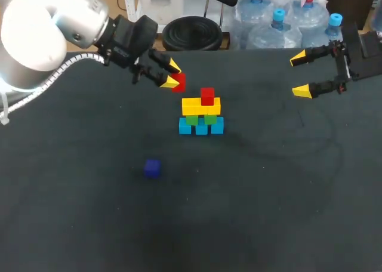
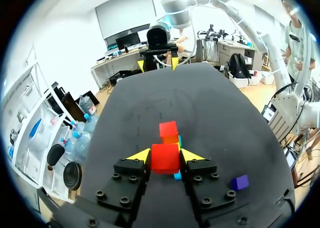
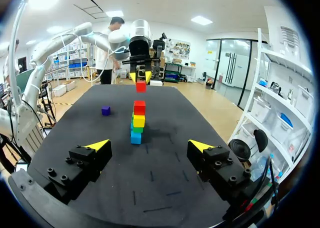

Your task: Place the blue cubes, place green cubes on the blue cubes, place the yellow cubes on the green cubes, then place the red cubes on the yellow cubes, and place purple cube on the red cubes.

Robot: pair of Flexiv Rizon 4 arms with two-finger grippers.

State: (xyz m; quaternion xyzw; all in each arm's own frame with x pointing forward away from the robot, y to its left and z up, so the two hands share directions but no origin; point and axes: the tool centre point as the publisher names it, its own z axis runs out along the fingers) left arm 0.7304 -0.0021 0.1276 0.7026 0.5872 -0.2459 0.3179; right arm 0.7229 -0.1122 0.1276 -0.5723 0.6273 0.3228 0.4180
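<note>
Left wrist view: my left gripper (image 2: 165,156) is pinching the held red cube (image 2: 164,163), with one yellow tip pressed against each side face. The stack (image 2: 171,138) shows directly ahead, just past the cube and partly hidden by it.

Head view: the held red cube hangs clear of the table (image 1: 268,218), near the stack on my left side, about level with its top or a little above. It is not touching the stack.

Stack, bottom to top:
- blue cubes (image 1: 201,127): a row of three on the table, side by side
- green cubes (image 1: 191,120): two, resting on the blue row
- yellow cubes (image 1: 201,106): a layer across the green ones
- placed red cube (image 1: 207,96): a single cube on the yellow layer, toward my right side of it; the part of the yellow layer on my left is bare

The purple cube (image 1: 152,168) sits alone on the table, well apart from the stack, nearer to the head camera and toward my left.

My right gripper (image 1: 301,75) is off the table, well apart from the stack on my right side. Its fingers are spread wide and nothing is between them. The right wrist view confirms this: both tips stand far apart, and the stack is ahead of them in the gap.
</note>
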